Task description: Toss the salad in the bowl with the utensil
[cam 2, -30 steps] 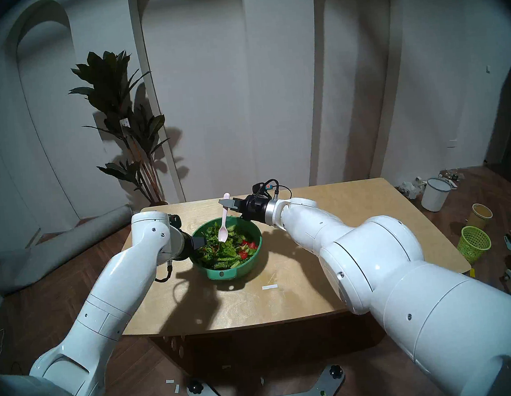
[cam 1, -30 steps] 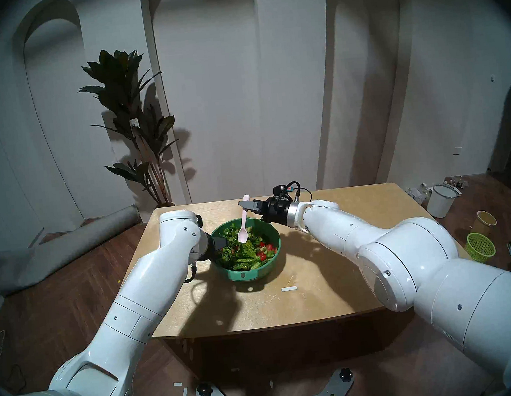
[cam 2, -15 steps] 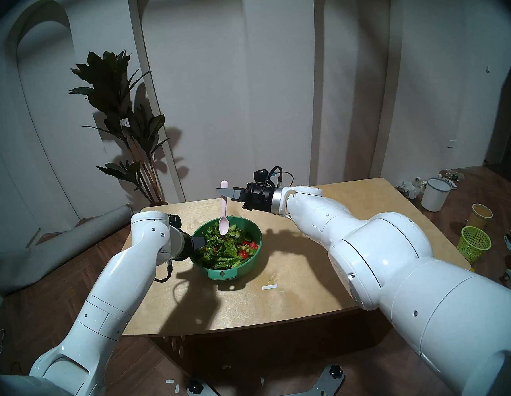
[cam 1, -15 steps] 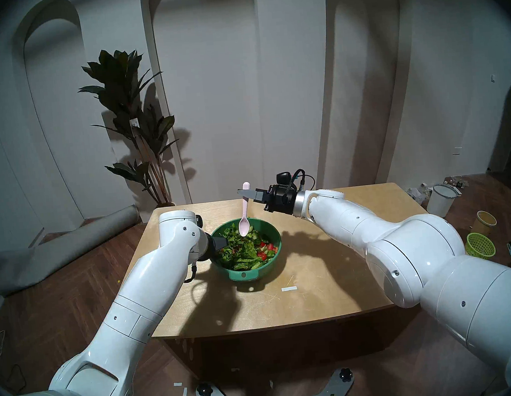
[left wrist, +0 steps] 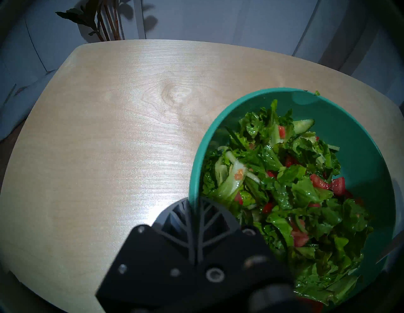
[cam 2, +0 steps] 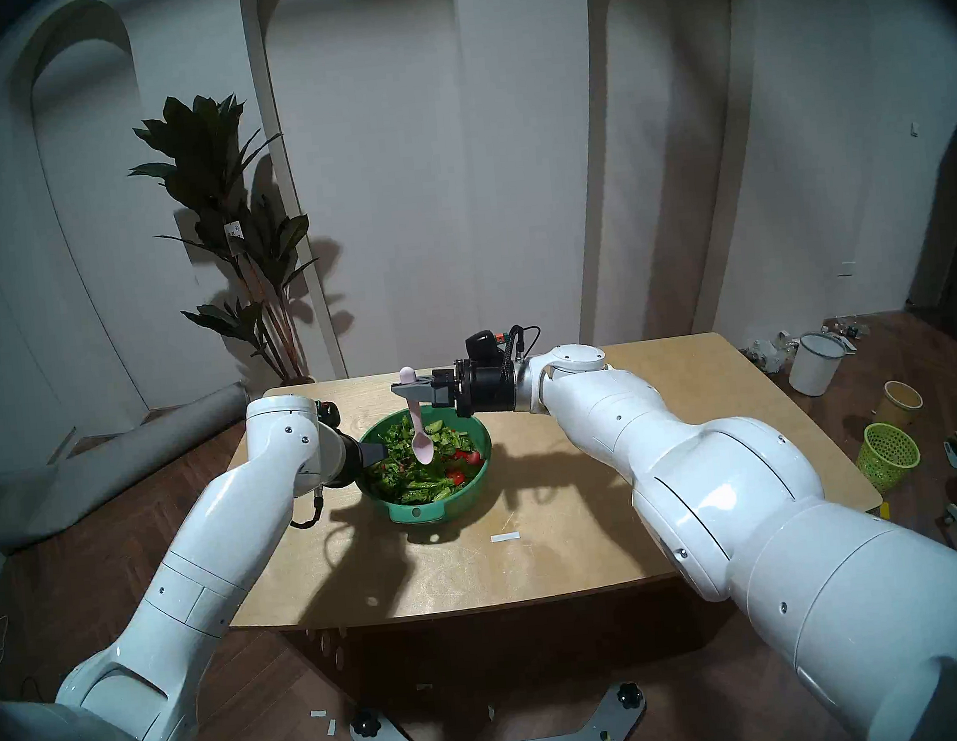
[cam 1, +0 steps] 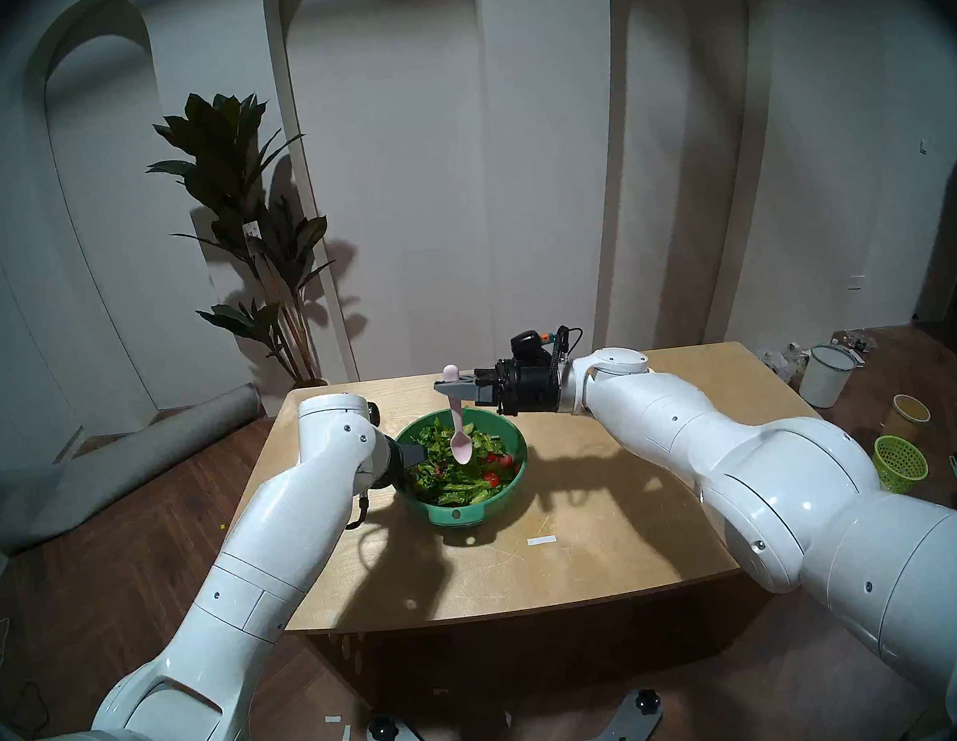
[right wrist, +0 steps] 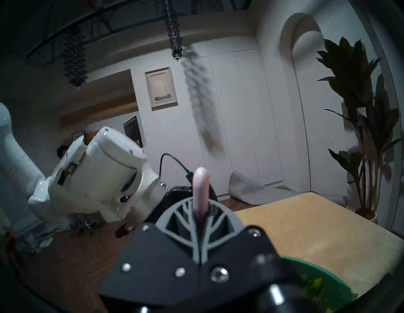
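Left arm reaching in from 7 o'clock, left gripper (cam 1: 414, 455) angled downward, fingers pinched together, right arm stretching in from 4 o'clock, wrist level, right gripper (cam 1: 448, 390) pointing toward 9 o'clock, fingers clamped tight

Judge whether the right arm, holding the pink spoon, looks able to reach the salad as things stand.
Probably yes: the spoon hangs scoop-down from the right gripper over the open bowl, and nothing lies between it and the salad.

R gripper (right wrist: 200, 220) clamped on pink spoon (right wrist: 200, 185), handle end sticking up btwn fingers. Green bowl (right wrist: 323, 275) rim w/ salad (right wrist: 314, 286) bottom right, on wooden table (right wrist: 306, 225).
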Controlling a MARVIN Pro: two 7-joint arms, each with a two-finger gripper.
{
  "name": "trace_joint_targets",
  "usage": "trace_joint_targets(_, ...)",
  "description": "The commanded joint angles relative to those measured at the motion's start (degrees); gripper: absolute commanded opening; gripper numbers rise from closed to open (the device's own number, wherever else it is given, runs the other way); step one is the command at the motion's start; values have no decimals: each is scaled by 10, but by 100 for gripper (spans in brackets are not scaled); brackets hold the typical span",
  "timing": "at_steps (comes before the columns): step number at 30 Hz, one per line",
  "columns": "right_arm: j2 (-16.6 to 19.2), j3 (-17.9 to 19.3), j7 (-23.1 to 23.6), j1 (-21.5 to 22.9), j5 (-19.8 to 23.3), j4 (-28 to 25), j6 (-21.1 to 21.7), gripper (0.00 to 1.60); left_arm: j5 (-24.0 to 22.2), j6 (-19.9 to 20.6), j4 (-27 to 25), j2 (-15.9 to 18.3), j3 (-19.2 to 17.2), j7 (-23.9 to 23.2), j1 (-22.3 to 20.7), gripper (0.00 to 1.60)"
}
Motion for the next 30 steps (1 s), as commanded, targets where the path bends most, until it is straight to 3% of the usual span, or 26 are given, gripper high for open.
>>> trace_joint_targets(1,7,-12,6,-24,18,-28,-47,0,-2,-1,-8,-2,-1,44,-9,0)
trace_joint_targets(12,15,-56,6,-35,25,-37,-79,0,-2,-1,-8,-2,-1,43,-9,0)
trace_joint_targets(30,61,-148,6,-17,-48,-4,-199,0,7,-1,-6,2,0,20,-7,0)
